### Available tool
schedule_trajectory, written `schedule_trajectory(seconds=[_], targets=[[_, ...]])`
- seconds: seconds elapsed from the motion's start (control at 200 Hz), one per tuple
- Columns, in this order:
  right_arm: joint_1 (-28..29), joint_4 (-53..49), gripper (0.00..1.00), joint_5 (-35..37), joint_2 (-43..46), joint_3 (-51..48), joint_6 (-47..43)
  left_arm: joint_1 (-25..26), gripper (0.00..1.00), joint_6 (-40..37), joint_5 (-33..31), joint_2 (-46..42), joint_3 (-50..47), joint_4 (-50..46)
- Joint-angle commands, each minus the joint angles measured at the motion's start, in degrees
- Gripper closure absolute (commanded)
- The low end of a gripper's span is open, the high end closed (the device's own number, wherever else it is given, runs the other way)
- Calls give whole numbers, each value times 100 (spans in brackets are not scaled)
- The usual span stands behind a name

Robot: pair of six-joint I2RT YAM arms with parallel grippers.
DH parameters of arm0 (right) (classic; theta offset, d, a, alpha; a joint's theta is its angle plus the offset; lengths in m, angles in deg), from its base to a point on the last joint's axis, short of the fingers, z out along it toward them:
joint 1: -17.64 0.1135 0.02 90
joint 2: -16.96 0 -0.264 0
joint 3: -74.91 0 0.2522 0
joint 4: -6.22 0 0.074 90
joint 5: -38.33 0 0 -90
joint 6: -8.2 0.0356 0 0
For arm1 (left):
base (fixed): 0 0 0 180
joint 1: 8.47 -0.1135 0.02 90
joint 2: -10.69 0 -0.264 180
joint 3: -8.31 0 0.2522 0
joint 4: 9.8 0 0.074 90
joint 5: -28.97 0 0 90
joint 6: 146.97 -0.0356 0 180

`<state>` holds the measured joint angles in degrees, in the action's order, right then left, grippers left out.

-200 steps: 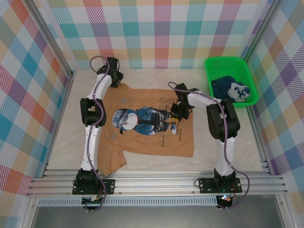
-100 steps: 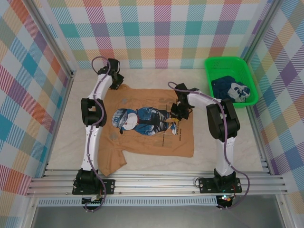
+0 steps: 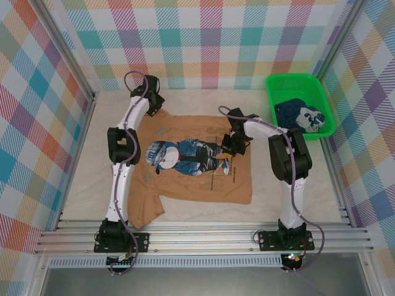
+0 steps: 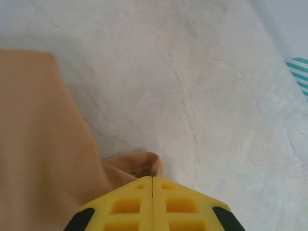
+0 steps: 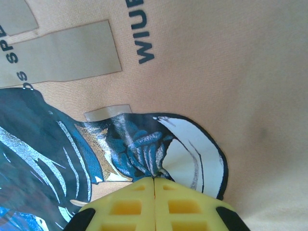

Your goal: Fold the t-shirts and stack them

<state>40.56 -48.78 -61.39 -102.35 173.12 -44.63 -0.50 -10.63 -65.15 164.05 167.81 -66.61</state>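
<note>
While the tan t-shirt (image 3: pixel 191 182) lay spread flat and print side up on the worktop (image 3: pixel 262 177) in the overhead view, the left hand (image 3: pixel 154 103) sat low at the shirt's far left corner. The right hand (image 3: pixel 227 147) pressed down on the right end of the cartoon print (image 3: pixel 185 155). Well apart from the right hand, beyond it and off to its right, the navy t-shirt (image 3: pixel 297 114) lay crumpled inside the green basket (image 3: pixel 293 79); neither hand touched it.

From the left wrist, the left hand (image 4: pixel 152 179) had its yellow fingertips brought together with no gap between them. A small raised fold of the tan t-shirt (image 4: pixel 43 144) was bunched right at those tips, so the hand was closed with the shirt's edge pinched in it. The rest of that cloth spread away to the left of the hand, and bare pale worktop (image 4: pixel 207 96) lay ahead of it and to its right.

From the right wrist, the right hand (image 5: pixel 154 180) was closed as tightly, its tips meeting on the cartoon print (image 5: pixel 130 144), where the cloth puckered into fine creases drawn in toward the pinch. Dark blue print ran off to the left of the hand, dark lettering and grey patches lay ahead of it, and plain tan t-shirt (image 5: pixel 250 72) stretched to its right
</note>
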Motion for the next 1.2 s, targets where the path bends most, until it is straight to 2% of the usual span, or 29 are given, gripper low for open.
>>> schedule_trajectory(seconds=[0.0, 0.25, 0.6, 0.735, 0.84, 0.93, 0.965, 1.02, 1.05, 1.06, 1.08, 1.12, 1.195], targets=[[26, -368, 94, 268, -396, -183, -43, 179, 100, -447, -106, -489, 272, 166], [32, -382, 95, 226, -427, -164, -35, 411, 100, -971, 7, -483, 363, 347], [28, -400, 95, 184, -420, -174, -34, 773, 100, -1542, -415, -693, 504, 554], [29, -389, 95, 154, -435, -174, -23, 844, 100, -1730, -1, -627, 497, 709], [29, -387, 95, 128, -436, -181, -9, 985, 100, -2227, 387, -610, 499, 806], [29, -382, 95, 121, -433, -209, 1, 1040, 99, -2304, 410, -624, 472, 724], [29, -383, 95, 112, -430, -212, 8, 1064, 89, -2300, 258, -623, 474, 623], [29, -377, 94, 106, -435, -218, 4, 1075, 50, -2215, 12, -651, 481, 446], [29, -379, 94, 101, -422, -226, 10, 1075, 37, -2159, -174, -680, 511, 322], [29, -378, 94, 101, -420, -226, 10, 1075, 30, -2150, -233, -690, 520, 277], [30, -383, 94, 102, -402, -227, 12, 1076, 23, -2142, -392, -729, 532, 189], [28, -385, 93, 118, -373, -226, 18, 1056, 17, -2084, -694, -824, 555, -5], [29, -397, 90, 185, -260, -218, 19, 890, 18, -1780, -944, -995, 501, -388]])
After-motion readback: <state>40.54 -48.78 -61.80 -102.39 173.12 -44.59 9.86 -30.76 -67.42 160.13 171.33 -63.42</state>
